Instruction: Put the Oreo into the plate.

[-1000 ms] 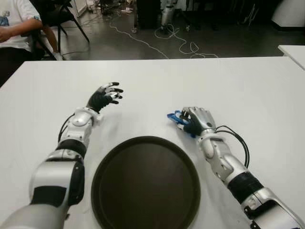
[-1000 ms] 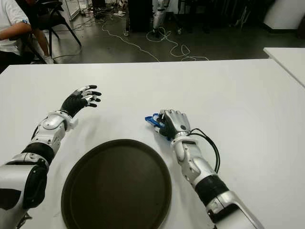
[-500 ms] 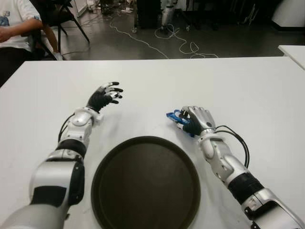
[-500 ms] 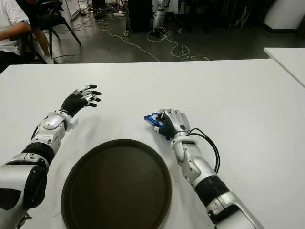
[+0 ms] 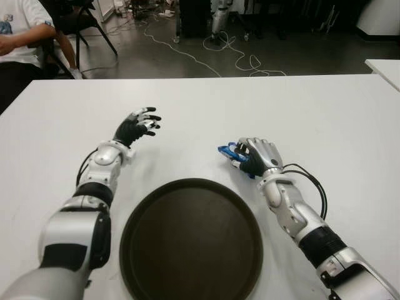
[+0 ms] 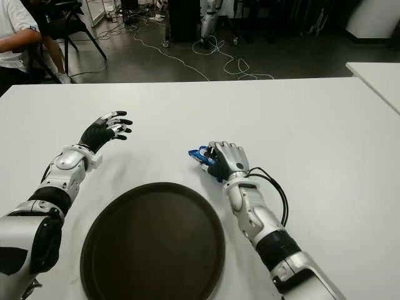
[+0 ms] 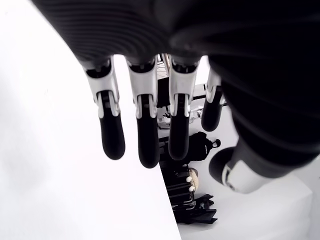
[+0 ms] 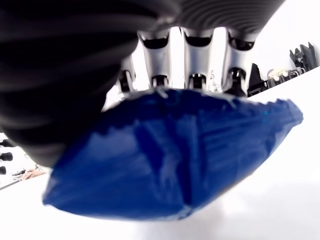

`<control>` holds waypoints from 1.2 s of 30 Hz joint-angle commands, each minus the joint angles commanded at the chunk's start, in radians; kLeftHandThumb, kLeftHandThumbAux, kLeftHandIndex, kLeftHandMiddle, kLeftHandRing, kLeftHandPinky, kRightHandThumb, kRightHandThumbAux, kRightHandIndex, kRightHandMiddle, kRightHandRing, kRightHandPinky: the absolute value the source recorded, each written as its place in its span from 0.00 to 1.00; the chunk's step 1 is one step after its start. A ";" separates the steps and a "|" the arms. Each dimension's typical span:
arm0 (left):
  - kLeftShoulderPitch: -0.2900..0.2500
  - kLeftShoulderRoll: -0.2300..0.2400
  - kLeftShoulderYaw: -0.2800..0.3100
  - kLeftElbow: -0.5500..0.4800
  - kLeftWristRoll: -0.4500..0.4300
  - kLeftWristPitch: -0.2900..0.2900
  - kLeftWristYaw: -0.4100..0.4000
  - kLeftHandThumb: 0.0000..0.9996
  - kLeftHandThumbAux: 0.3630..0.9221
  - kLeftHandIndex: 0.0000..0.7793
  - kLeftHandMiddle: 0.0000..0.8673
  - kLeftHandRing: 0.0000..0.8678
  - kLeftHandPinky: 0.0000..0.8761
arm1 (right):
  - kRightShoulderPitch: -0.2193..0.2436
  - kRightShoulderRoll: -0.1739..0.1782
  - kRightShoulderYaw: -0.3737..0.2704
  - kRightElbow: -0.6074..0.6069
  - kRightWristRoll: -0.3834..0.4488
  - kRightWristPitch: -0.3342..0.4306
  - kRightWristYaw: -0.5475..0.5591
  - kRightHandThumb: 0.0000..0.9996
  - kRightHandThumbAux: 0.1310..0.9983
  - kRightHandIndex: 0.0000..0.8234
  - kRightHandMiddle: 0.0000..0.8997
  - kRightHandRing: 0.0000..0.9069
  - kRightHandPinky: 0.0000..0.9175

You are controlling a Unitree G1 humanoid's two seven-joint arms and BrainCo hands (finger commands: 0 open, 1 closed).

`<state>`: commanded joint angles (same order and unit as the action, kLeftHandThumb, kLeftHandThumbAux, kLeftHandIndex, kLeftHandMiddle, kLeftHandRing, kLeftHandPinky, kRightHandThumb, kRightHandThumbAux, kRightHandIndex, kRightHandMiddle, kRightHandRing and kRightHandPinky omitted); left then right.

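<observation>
Fingers of the right hand point(image 5: 255, 157) wrap the blue Oreo point(image 5: 229, 152) pack, ready to carry to the plate point(image 5: 190, 240); left hand point(image 5: 136, 125) spread, empty.

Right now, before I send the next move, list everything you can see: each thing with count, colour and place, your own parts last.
Oreo pack: one, blue, in the right hand's grasp, just beyond the plate's far right rim.
Plate: one, dark brown, round, on the near middle of the table, nothing in it.
Table: one, white, under everything.
Second table: one, white, a corner at the far right.
Cables: several, white, on the dark floor beyond the table.
Chair: one, black, far left.
Person: one, white shirt, seated far left.
Left hand: one, black and silver, fingers spread, holding nothing, beyond the plate's far left rim.
Right hand: one, black and silver, curled on the Oreo pack.
</observation>
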<state>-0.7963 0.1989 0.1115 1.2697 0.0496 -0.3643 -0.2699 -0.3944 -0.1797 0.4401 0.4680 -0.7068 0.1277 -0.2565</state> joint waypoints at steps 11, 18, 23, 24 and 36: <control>-0.001 0.000 -0.002 0.003 0.003 -0.001 0.000 0.10 0.49 0.24 0.34 0.35 0.39 | -0.003 -0.007 0.006 -0.003 -0.015 0.003 0.006 0.68 0.70 0.52 0.78 0.79 0.77; -0.001 0.000 -0.001 0.005 0.002 -0.001 -0.003 0.09 0.51 0.23 0.33 0.35 0.39 | -0.012 -0.007 0.003 0.009 -0.017 -0.010 -0.015 0.68 0.70 0.52 0.76 0.77 0.76; -0.004 0.001 -0.002 0.007 0.003 0.002 -0.005 0.09 0.52 0.23 0.33 0.35 0.38 | -0.035 -0.020 -0.004 -0.008 -0.021 -0.004 -0.006 0.68 0.70 0.52 0.74 0.75 0.74; -0.004 0.001 -0.002 0.007 0.003 0.003 -0.005 0.09 0.53 0.23 0.34 0.35 0.38 | -0.038 -0.022 -0.006 -0.011 -0.022 -0.003 -0.004 0.68 0.70 0.52 0.73 0.75 0.73; -0.007 0.001 -0.006 0.009 0.008 0.002 -0.001 0.08 0.53 0.25 0.35 0.36 0.39 | -0.088 -0.040 -0.038 -0.065 -0.020 -0.005 -0.006 0.68 0.70 0.52 0.79 0.79 0.77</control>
<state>-0.8030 0.2002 0.1050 1.2783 0.0579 -0.3623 -0.2713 -0.4826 -0.2193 0.4020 0.4032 -0.7267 0.1228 -0.2624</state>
